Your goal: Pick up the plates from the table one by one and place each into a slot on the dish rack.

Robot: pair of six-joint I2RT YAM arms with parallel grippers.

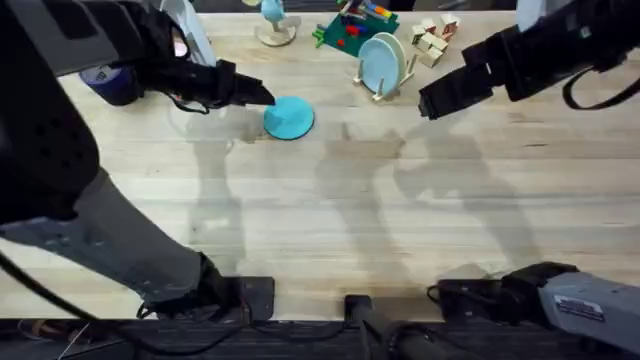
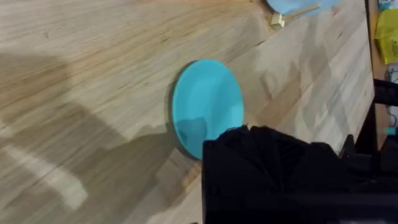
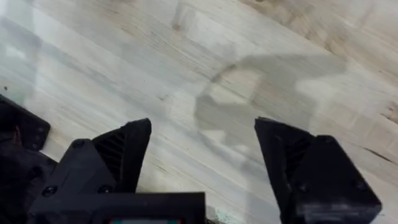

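Left gripper (image 1: pixel 268 96) at turquoise plate (image 1: pixel 290 118) – jaw state unclear | flat plate may skid away | right gripper (image 3: pixel 202 155) wide, empty

A bright turquoise plate (image 1: pixel 289 118) is lying on the pale, grain-streaked wooden worktop (image 1: pixel 330 220); a paler blue plate (image 1: pixel 382 62) is showing in the natural-wood dish rack (image 1: pixel 385 88); both tools are showing black.

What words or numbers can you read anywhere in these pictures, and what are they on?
None can be read.
A white label on the right arm's base carries dark marks, too small and blurred to read.
The blue roll at the table's far left has pale marks, also too blurred.
The turquoise plate, the pale blue plate in the dish rack and the table bear no writing.
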